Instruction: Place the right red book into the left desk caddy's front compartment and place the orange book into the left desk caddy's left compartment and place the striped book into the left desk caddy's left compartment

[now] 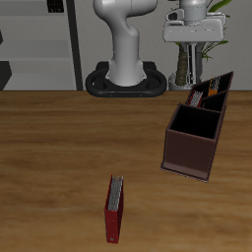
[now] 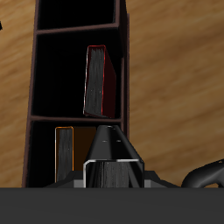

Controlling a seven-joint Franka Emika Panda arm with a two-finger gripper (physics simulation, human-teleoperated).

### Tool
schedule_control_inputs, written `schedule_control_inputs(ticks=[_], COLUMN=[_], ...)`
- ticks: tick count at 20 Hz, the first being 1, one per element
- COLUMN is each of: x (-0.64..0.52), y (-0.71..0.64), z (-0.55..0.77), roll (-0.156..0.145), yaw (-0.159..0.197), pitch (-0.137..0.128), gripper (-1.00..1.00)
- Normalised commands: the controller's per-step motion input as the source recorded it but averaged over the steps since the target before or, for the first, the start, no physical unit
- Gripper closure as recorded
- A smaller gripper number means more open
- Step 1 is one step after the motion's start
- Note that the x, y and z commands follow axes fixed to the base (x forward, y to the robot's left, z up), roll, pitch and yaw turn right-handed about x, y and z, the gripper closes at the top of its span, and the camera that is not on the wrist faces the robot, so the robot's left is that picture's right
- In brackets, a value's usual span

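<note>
Pincer [image 2: 109,166] above left desk caddy [image 2: 35,114], right red book [image 2: 96,80] inside

Even, soft light; faint shadows; low-resolution renders; caddy [image 2: 79,96] interior very dark.

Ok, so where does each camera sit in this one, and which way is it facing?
Exterior view: in front of and above the table, facing the robot's base; base and lower arm show, as does the pincer.
Wrist view: on the arm's end, looking down into the left desk caddy; the dark pincer shows close up.
Shared: both show that caddy.
</note>
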Motion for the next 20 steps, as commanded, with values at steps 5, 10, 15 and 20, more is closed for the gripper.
schedule_control_inputs(ticks=[5, 10, 15, 20], x=[0.13, 0.02, 0.09, 0.1], y=[0.18, -0.03, 0.02, 0.12], z=[-0.17, -0.05, -0.12, -0.23], roll=[0.026, -0.009, -0.002, 0.029], yaw=[-0.061, -0.046, -0.062, -0.055], pitch=[0.031, 0.0, 0.014, 0.038], gripper=[1.0, 1.0, 1.0, 1.0])
